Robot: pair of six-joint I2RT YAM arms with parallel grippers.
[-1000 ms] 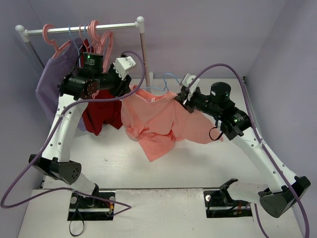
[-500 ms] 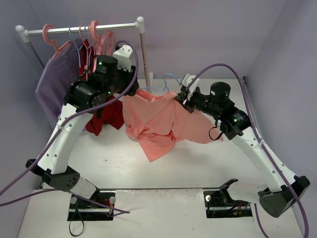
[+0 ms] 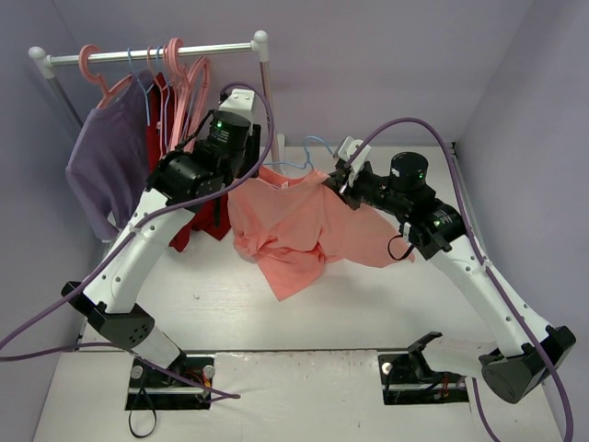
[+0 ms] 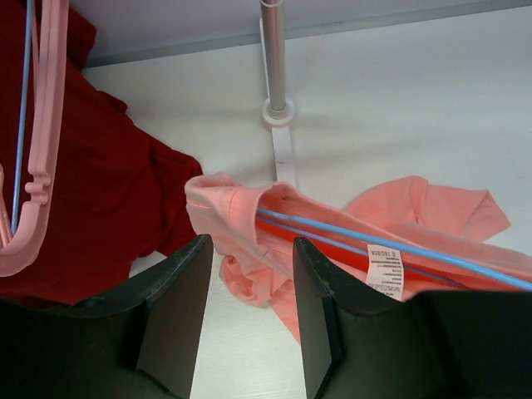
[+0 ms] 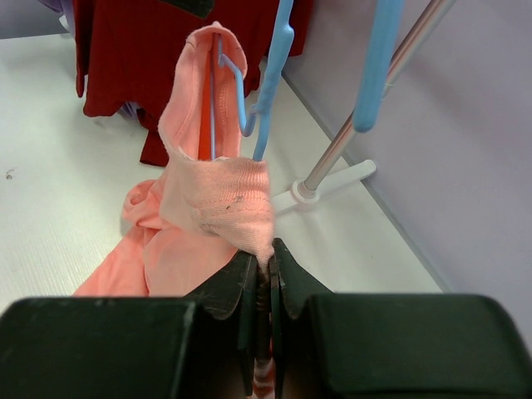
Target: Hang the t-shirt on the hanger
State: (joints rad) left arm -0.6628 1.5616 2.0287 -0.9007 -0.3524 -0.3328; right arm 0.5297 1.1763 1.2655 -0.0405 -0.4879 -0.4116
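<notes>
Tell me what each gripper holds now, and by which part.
The right gripper pinches the t-shirt by its top edge near one shoulder. The left gripper is open and holds nothing.

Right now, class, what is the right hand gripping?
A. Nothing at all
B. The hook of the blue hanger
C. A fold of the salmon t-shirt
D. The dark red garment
C: in the right wrist view the right hand is shut on a fold of the t-shirt, while the hook of the hanger stands free above it.
</notes>
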